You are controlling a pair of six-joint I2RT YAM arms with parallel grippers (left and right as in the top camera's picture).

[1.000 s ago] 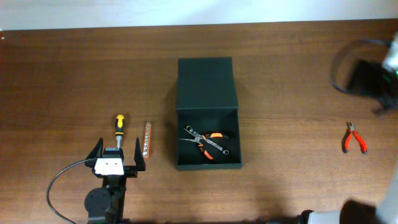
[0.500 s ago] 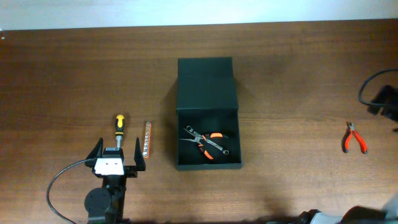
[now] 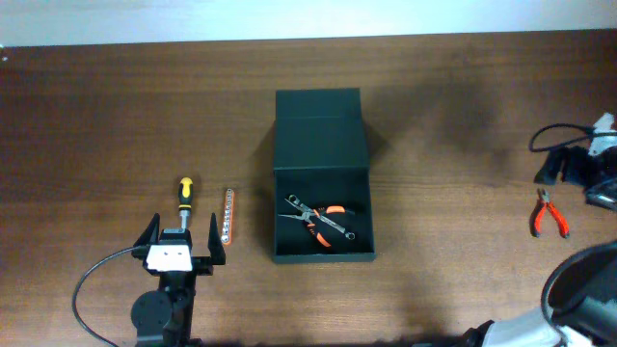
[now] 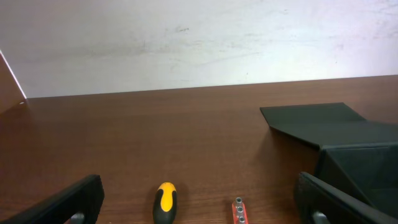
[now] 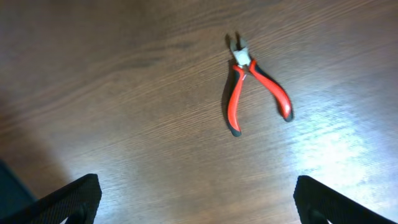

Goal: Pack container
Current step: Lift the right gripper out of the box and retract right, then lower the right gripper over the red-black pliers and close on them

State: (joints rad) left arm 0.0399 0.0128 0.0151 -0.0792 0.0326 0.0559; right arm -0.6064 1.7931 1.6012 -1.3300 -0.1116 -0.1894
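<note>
Three tools lie outside the container [image 3: 318, 183], which stands lid-open on the counter [image 3: 453, 270], ahead-right of the left pincer [image 3: 183, 234] and well left of the right pincer [image 5: 199, 208]. Both pincers gape wide, holding nothing. The red pliers [image 5: 242, 63] lie ahead of the right pincer, handles splayed; we judge that gripping one handle could let them swing. The screwdriver [image 3: 183, 198] may roll against the bit strip [image 3: 228, 214].
</note>
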